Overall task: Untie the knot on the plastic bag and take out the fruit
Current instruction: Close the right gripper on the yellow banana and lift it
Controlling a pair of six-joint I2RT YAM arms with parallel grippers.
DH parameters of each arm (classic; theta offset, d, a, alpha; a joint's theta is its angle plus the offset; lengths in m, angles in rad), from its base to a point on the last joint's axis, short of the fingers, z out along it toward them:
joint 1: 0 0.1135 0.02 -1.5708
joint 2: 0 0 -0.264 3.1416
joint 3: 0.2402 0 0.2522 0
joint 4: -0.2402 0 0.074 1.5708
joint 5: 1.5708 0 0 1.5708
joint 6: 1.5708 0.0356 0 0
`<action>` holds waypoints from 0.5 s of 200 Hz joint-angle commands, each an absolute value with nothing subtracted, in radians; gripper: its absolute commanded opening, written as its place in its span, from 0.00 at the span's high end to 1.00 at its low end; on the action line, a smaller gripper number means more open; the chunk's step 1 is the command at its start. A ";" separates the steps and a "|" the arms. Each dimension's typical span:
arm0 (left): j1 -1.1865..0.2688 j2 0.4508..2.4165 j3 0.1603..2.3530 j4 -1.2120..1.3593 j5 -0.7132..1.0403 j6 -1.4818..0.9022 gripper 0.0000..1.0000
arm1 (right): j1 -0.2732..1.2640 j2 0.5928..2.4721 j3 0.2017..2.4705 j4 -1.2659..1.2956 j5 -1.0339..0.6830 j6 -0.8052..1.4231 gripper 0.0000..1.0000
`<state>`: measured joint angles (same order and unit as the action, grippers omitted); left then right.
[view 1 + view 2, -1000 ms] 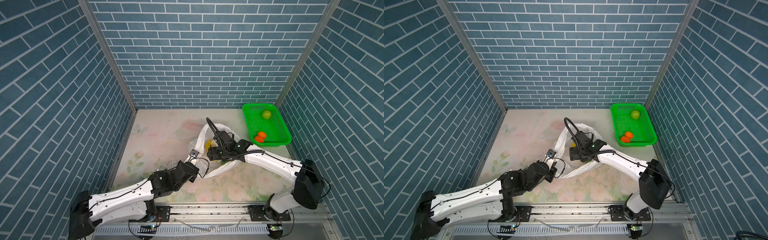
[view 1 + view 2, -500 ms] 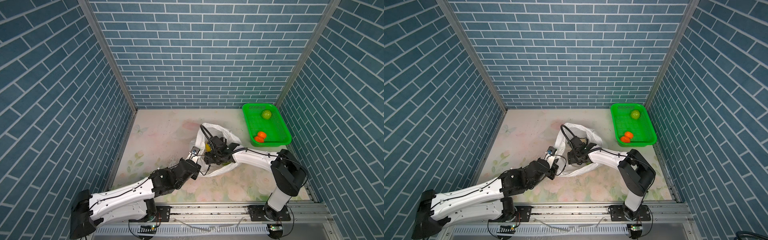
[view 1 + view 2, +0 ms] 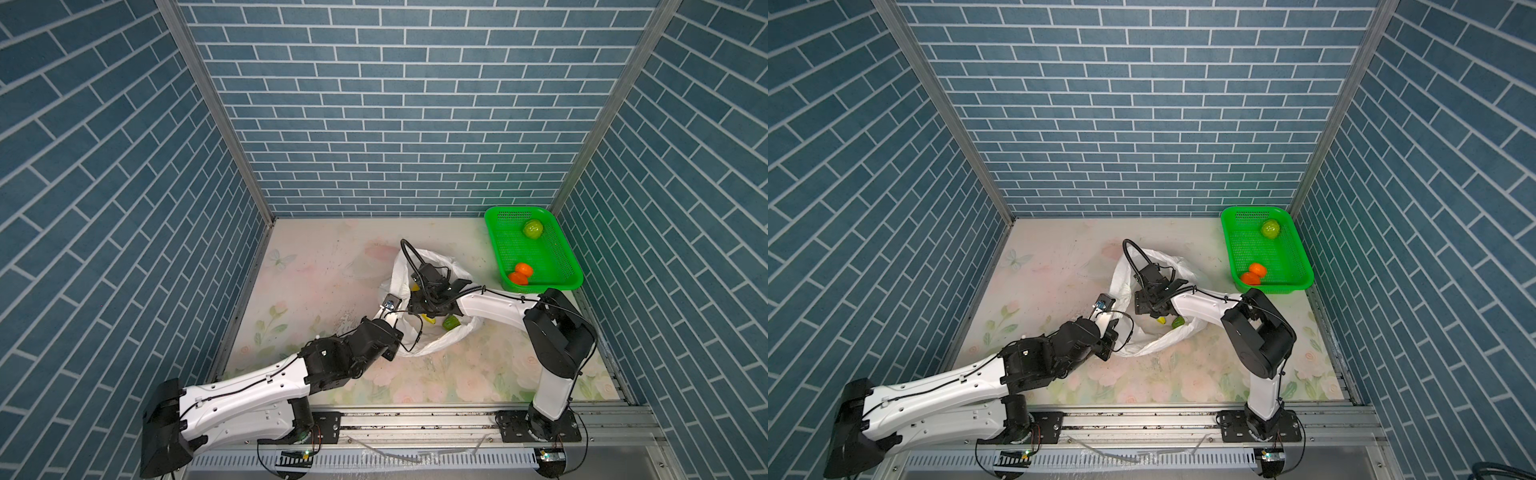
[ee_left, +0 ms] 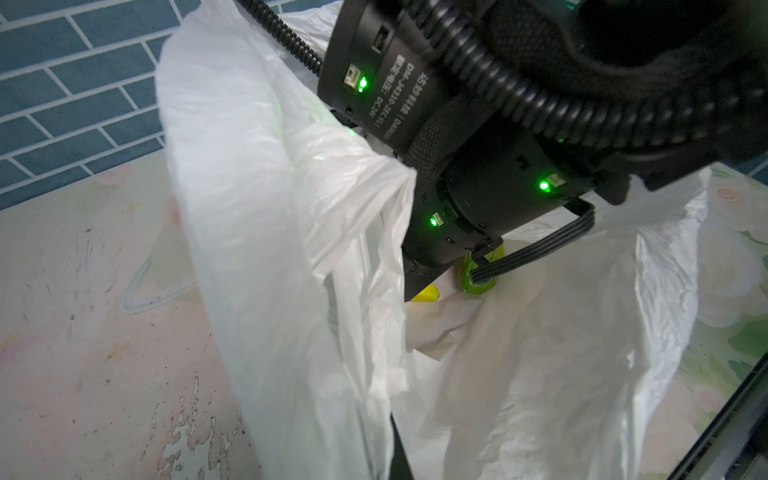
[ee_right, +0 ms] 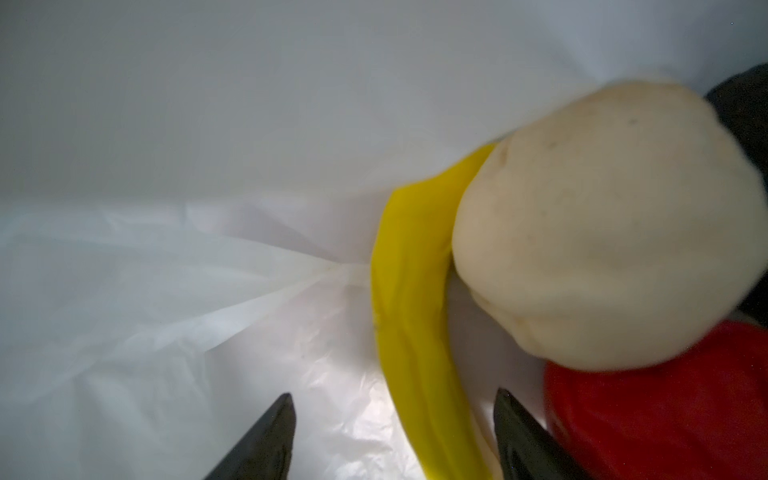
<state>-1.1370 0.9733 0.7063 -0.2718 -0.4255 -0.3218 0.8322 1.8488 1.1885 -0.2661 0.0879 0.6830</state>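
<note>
The white plastic bag (image 3: 432, 341) (image 3: 1121, 282) lies with its mouth open in the middle of the table; no knot shows. My left gripper (image 4: 399, 457) is shut on the bag's near edge and holds it up. My right gripper (image 5: 393, 395) is deep inside the bag and open, with its fingers on either side of a yellow banana (image 5: 411, 291). Beside the banana lie a whitish knobbly fruit (image 5: 602, 228), a red fruit (image 5: 665, 407) and a dark fruit (image 5: 744, 108). A green fruit (image 3: 449, 322) shows in the bag's mouth below the right wrist.
A green basket (image 3: 496, 249) (image 3: 1235, 249) stands at the back right and holds a green round fruit (image 3: 532, 229) and two orange pieces (image 3: 521, 274). Brick-patterned walls close the table on three sides. The right arm's elbow (image 3: 557, 332) rises at the front right.
My right gripper has pushed further left and deeper into the bag, and its elbow has folded in and risen. The left gripper has kept its hold on the bag's edge.
</note>
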 commanded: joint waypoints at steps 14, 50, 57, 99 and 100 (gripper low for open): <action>-1.132 0.969 0.704 -0.275 -0.423 -0.321 1.00 | 0.815 1.901 1.259 -0.242 0.100 0.686 0.26; -1.131 0.971 0.703 -0.272 -0.425 -0.323 1.00 | 0.813 1.934 1.267 -0.239 0.076 0.688 0.33; -1.132 0.972 0.703 -0.272 -0.425 -0.323 1.00 | 0.813 1.941 1.269 -0.245 0.071 0.689 0.34; -1.132 0.976 0.701 -0.267 -0.425 -0.327 1.00 | 0.813 1.953 1.261 -0.258 0.063 0.689 0.52; -1.131 0.976 0.701 -0.267 -0.424 -0.326 1.00 | 0.813 1.953 1.261 -0.258 0.063 0.689 0.52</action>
